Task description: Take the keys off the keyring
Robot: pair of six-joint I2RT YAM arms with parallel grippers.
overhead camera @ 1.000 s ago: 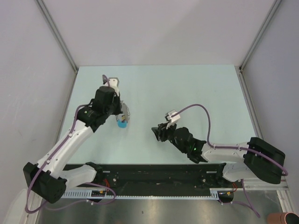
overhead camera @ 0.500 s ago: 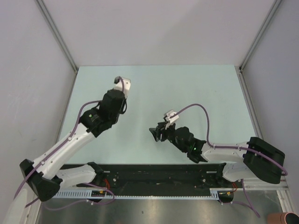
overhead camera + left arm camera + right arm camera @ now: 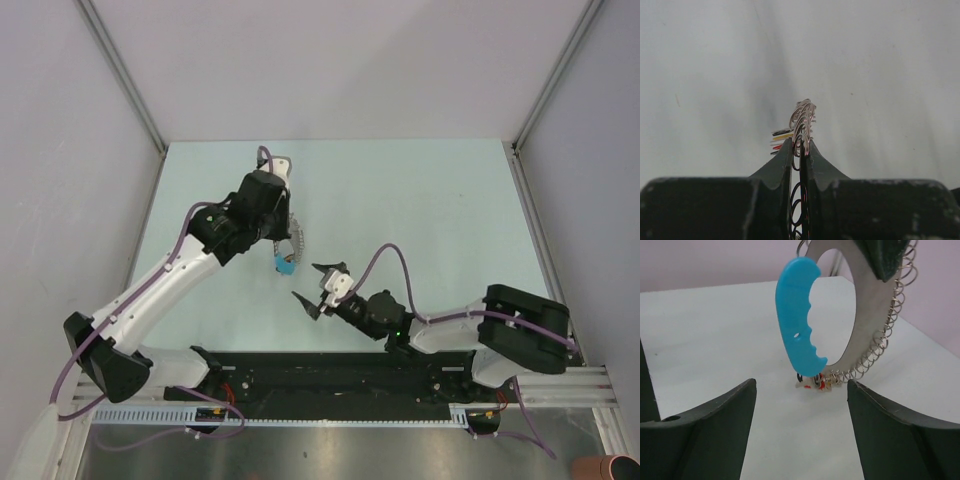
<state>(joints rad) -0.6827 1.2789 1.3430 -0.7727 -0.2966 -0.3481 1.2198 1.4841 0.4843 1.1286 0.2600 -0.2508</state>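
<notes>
Pale table point(image 3: 430, 200); left hand point(image 3: 800, 143) clamps the keyring point(image 3: 866, 335), right hand point(image 3: 316, 285) spread wide facing keys point(image 3: 812, 383)

Pale mint-green surface point(image 3: 420, 190) across the middle, evenly lit, only soft shadows lying on it. Plain light-grey wall panels point(image 3: 350, 60) close it in at the back and on both sides, with silvery frame posts point(image 3: 122, 75) running up the two far corners. Along the near edge there's a black rail point(image 3: 300, 378), then a white slotted strip point(image 3: 165, 411) and a brushed metal plate point(image 3: 350, 450).
</notes>
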